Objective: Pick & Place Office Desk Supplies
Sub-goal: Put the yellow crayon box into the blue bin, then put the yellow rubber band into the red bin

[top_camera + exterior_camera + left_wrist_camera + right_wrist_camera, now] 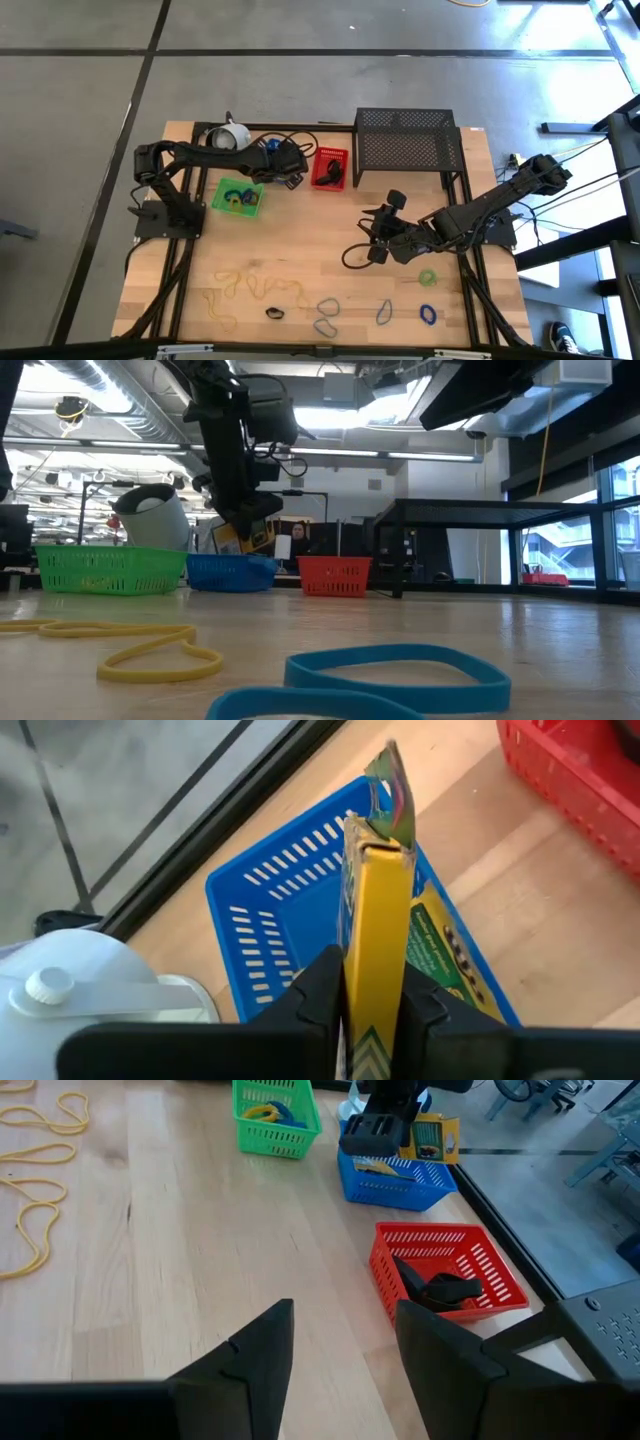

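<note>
My left gripper (372, 1005) is shut on a yellow crayon box (378, 890) above the blue basket (270, 910), near the table's far edge. A second yellow-green crayon box (445, 955) lies inside that basket. In the low view the held box (252, 536) hangs over the blue basket (232, 572). My right gripper (340, 1340) is open and holds nothing, hovering mid-table (375, 242). Rubber bands (328, 305) lie flat along the table's near edge. Dark clips (440, 1290) sit in the red basket (470, 1245). My left gripper pinches the crayon box between its two fingers, one on each broad face, at the box's lower end (374, 975). It comes from above, slanting down. The box is lifted clear over the blue basket, edge-on and sticking out past the fingers, with its end flap (392, 782) open.
A green basket (238, 197) with bands stands beside the blue one. A white cup (232, 135) lies behind them. The black mesh rack (405, 140) stands at the far right. Bare wood lies between the baskets and the bands, which include yellow (120, 645) and blue (390, 675).
</note>
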`<action>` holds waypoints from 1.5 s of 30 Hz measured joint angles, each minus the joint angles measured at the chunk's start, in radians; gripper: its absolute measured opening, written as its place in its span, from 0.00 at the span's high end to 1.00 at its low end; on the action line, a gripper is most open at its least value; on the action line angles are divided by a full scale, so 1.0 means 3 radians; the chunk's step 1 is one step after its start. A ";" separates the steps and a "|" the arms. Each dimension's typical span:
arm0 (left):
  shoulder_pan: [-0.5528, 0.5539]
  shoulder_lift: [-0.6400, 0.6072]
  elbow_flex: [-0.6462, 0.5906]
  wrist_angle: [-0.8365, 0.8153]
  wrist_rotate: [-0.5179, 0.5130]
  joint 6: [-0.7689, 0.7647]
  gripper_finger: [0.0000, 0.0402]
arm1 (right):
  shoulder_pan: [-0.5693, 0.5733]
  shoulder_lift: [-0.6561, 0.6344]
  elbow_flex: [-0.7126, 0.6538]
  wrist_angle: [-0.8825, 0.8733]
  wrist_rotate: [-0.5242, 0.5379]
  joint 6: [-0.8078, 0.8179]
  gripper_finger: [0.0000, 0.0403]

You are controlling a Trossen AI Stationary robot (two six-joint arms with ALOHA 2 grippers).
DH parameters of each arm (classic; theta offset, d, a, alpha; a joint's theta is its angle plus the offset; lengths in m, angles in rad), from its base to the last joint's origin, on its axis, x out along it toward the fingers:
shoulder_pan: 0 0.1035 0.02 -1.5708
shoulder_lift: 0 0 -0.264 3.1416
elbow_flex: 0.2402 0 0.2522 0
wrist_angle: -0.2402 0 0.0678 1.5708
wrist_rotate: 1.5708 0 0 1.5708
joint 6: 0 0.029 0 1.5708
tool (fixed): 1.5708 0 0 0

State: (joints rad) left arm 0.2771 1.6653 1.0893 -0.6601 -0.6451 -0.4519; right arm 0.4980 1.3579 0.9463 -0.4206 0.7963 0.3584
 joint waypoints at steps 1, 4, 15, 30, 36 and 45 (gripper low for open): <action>0.0000 0.0000 0.0000 0.0000 0.0027 0.0000 0.89 | 0.0000 0.0000 0.0000 0.0000 0.0000 0.0000 0.56; 0.0000 0.0000 0.0000 0.0000 0.0142 0.0001 0.88 | 0.0000 0.0000 0.0000 0.0000 0.0000 0.0000 0.56; -0.0001 0.0000 0.0000 0.0003 0.0254 0.0006 0.80 | 0.0000 0.0000 0.0000 0.0000 -0.0012 -0.0001 0.56; -0.0443 -0.0408 0.0357 -0.0636 0.1976 -0.0378 0.76 | 0.0000 0.0001 0.0000 -0.0031 -0.0016 -0.0004 0.56; -0.1322 -0.0456 0.0357 -0.1140 0.2480 -0.0779 0.76 | 0.0000 0.0001 0.0000 -0.0045 -0.0099 -0.0009 0.56; -0.2777 -0.0434 0.0355 -0.1626 0.2343 -0.1793 0.76 | 0.0000 0.0001 0.0000 -0.0038 -0.0097 -0.0008 0.56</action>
State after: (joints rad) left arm -0.5558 1.5352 1.1957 -1.1480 0.0576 -0.9899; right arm 0.4980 1.3582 0.9463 -0.4320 0.7673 0.3561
